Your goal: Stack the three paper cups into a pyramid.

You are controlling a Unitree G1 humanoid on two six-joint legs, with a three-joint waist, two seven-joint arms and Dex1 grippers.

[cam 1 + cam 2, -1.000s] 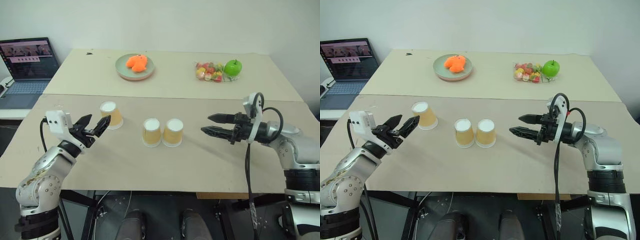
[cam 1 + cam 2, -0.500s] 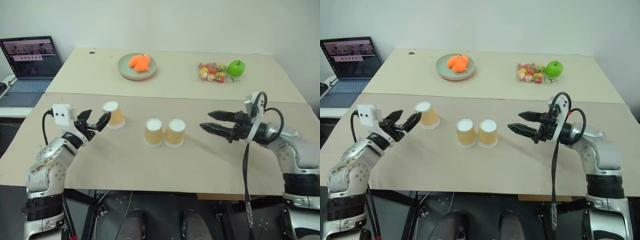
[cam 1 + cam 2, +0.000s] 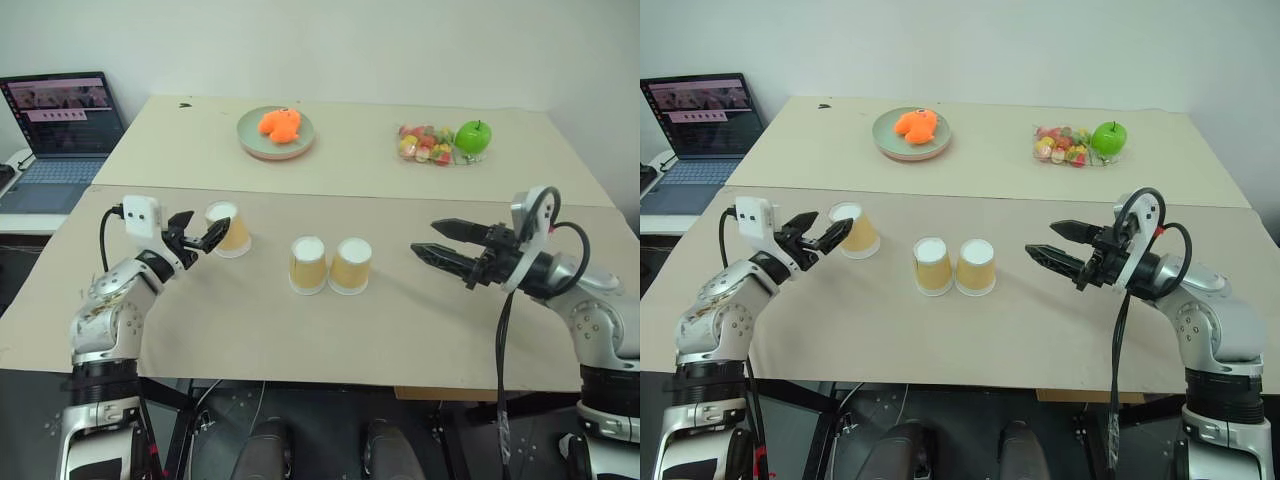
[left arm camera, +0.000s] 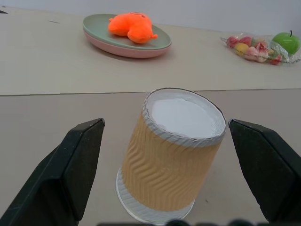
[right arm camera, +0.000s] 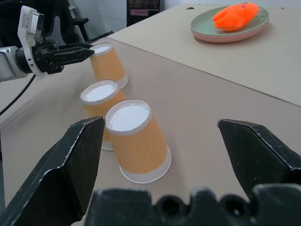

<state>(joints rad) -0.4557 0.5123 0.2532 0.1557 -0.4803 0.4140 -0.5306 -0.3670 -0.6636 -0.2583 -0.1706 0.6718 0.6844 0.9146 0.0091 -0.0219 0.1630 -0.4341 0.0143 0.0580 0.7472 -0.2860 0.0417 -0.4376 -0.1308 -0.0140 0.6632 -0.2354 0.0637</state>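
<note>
Reaching for the lone cup (image 3: 229,229), the left gripper (image 3: 201,236) stands released, its black fingers spread to either side of the cup; from the wrist view no finger yet touches the wall. All three paper cups rest upside down on the near table (image 3: 330,330): the lone one toward its left edge, and a pair, left (image 3: 307,264) and right (image 3: 350,265), side by side about midway along, seemingly touching. That pair already forms the base row, so the step in hand is judged to be picking up the third cup. The next move calls for closing gently on the tapered wall, lifting, then setting the cup astride the two upturned bases. The right gripper (image 3: 436,240) hangs released, well to the right of the pair, holding nothing. Each cup is a truncated cone with a tan-orange sleeve of wavy corrugated paper, a white rolled rim and a white recessed base; such thin walls would probably crush under a hard squeeze. The table surface is matt beige board.
</note>
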